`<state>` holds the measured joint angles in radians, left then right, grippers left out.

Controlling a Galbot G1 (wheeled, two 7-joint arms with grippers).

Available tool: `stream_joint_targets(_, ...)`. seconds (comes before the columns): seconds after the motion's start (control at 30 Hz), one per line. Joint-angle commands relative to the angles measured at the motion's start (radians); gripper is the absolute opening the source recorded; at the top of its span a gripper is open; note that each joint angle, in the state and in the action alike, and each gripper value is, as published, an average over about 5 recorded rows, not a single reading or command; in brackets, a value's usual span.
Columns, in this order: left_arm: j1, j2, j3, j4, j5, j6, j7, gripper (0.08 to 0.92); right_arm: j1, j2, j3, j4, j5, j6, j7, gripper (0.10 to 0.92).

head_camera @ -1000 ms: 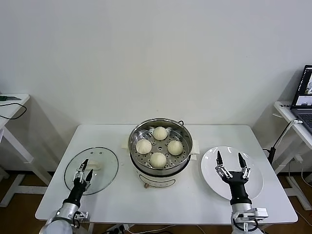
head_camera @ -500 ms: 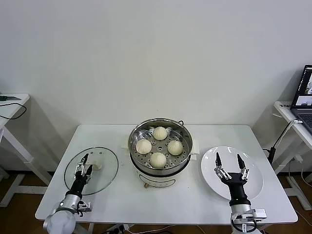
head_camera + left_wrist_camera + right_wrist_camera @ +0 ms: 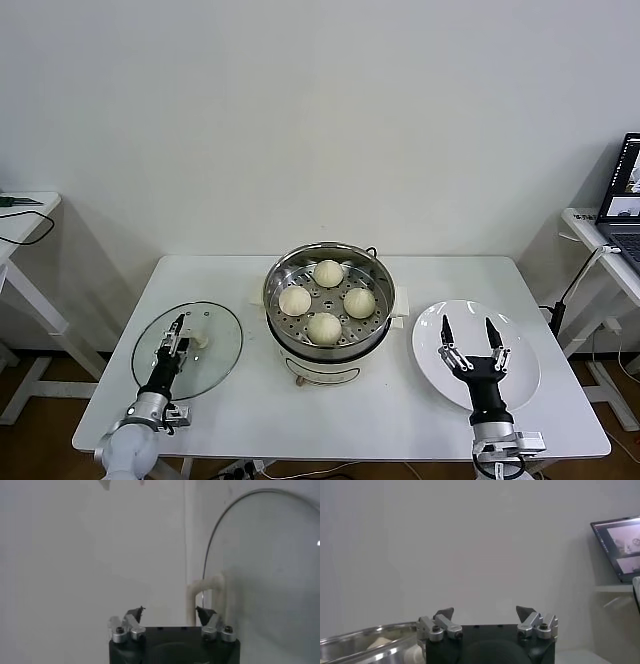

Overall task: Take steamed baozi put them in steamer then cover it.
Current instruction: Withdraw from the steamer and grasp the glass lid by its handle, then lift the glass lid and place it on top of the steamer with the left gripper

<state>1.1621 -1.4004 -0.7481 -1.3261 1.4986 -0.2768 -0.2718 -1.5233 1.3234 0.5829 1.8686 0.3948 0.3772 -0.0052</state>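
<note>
The steamer (image 3: 329, 345) stands mid-table with no cover on it. Four baozi lie on its perforated tray: one at the back (image 3: 328, 273), one left (image 3: 295, 300), one right (image 3: 359, 302), one in front (image 3: 324, 327). The glass cover (image 3: 205, 372) lies flat on the table to the left, with its white handle (image 3: 198, 340) up. My left gripper (image 3: 175, 332) is open low over the cover, just short of the handle (image 3: 205, 591); its tips (image 3: 170, 612) are empty. My right gripper (image 3: 467, 328) is open and empty above the white plate (image 3: 515, 385).
The white table (image 3: 400, 415) holds everything. The steamer's rim (image 3: 365, 634) shows at the side of the right wrist view. A laptop (image 3: 628, 185) sits on a side table at the far right. Another side table (image 3: 25, 215) stands far left.
My left gripper has moved forward over the cover, closer to its handle. My right gripper has stayed about where it was over the plate, still open.
</note>
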Motion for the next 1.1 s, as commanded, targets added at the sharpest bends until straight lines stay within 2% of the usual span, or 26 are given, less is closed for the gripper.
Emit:
stream_joint_targets(0.03,-0.013,-0.003,0.001,0.027,0.010,-0.001,0.006,0.532,0.000,0.001,-0.001,-0.003,-0.003,0.003,-0.001,0.823)
stream_joint_targets(0.3,-0.012,-0.005,-0.005,0.019,0.012,0.002,0.002,0.307,-0.001,0.000,-0.001,-0.002,-0.003,0.009,-0.001,0.823)
stream_joint_targets(0.47,0.011,-0.012,-0.017,-0.065,0.005,0.014,-0.013,0.193,0.001,0.000,-0.002,-0.001,-0.003,0.011,-0.002,0.823)
stream_joint_targets(0.8,0.160,-0.007,-0.067,-0.411,-0.028,0.061,0.006,0.185,-0.001,0.002,-0.002,0.006,-0.004,0.012,-0.002,0.823)
stream_joint_targets(1.1,0.350,0.080,-0.021,-0.750,-0.217,0.260,0.222,0.185,0.001,-0.008,0.009,0.003,0.008,0.007,-0.002,0.823)
